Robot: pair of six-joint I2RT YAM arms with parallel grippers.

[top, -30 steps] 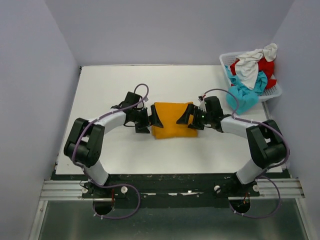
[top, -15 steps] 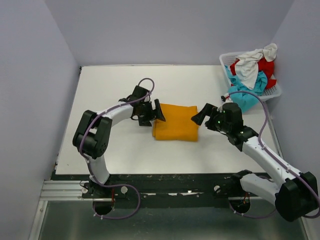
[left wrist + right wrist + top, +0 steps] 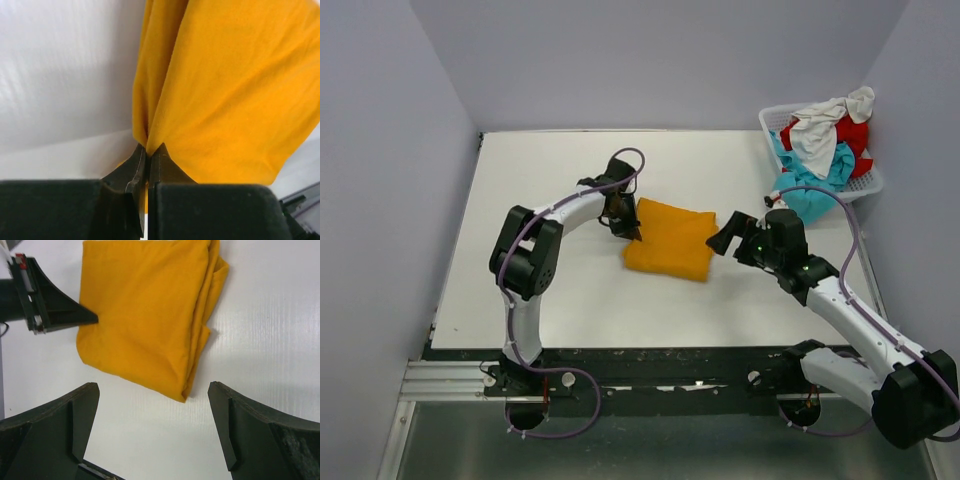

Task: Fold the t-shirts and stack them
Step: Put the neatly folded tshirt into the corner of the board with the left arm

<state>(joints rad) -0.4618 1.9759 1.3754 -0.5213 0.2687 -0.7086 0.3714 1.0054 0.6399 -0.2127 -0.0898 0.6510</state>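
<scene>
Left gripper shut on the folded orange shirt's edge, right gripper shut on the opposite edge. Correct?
Not quite. The left gripper is shut on the edge of the orange shirt, but the right gripper is open, its jaws spread wide and gripping nothing. The right wrist view shows it.

In the left wrist view the mustard-orange shirt (image 3: pixel 235 100) runs off the frame at 12 and 3 o'clock. The fold pinched by the left tool (image 3: pixel 146 152) is hidden between its fingers. The right wrist view cuts the shirt at 12 o'clock, and at 6 the fingers of the right tool (image 3: pixel 152 387). At the desk's 2 o'clock, the basket (image 3: pixel 772 118) is mostly buried. There the white shirt (image 3: pixel 817 135) covers much of the red shirt (image 3: pixel 855 132) and the turquoise shirt (image 3: pixel 810 190).
</scene>
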